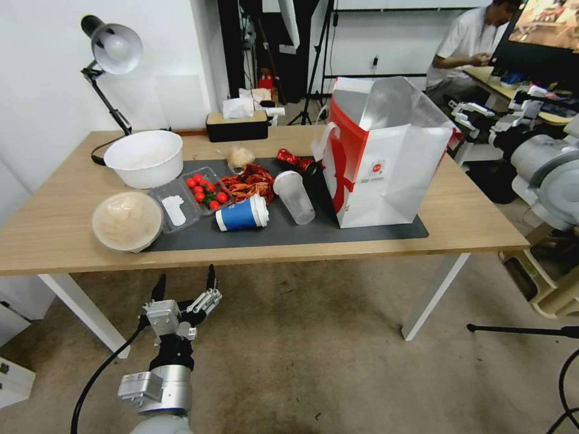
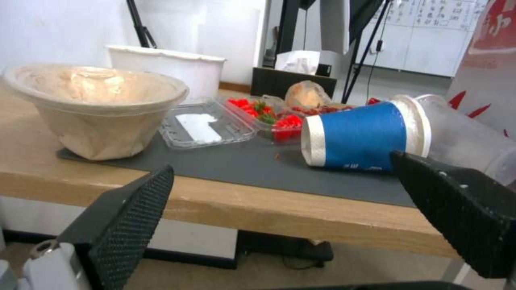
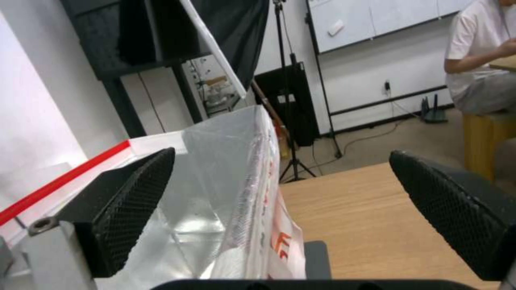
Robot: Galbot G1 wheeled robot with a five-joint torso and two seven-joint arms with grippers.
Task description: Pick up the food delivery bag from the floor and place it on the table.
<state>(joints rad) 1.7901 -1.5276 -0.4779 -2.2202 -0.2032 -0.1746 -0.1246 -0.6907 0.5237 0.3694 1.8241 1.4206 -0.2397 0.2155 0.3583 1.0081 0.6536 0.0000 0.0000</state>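
Note:
The food delivery bag [image 1: 386, 163] stands upright and open on the right end of the dark mat [image 1: 283, 234] on the table [image 1: 476, 226], its silver lining showing. My right arm [image 1: 543, 169] reaches in from the right at the bag's top. My right gripper [image 3: 282, 155] is open, and the bag's upper rim [image 3: 258, 161] lies to the left of its spread fingers. My left gripper [image 1: 186, 276] hangs open and empty over the floor [image 1: 301, 343], just below the table's front edge. In the left wrist view this left gripper [image 2: 282, 163] faces the table edge.
On the mat's left lie a blue cup [image 1: 241, 215] on its side, a clear cup [image 1: 294, 196], a tomato tray [image 1: 199, 193] and a paper bowl [image 1: 126, 220]; a white bowl [image 1: 145, 158] stands on the bare table beyond the mat's left end. A lamp [image 1: 111, 51] and tissue box [image 1: 237, 125] stand behind. A stand leg [image 1: 518, 330] crosses the floor at right.

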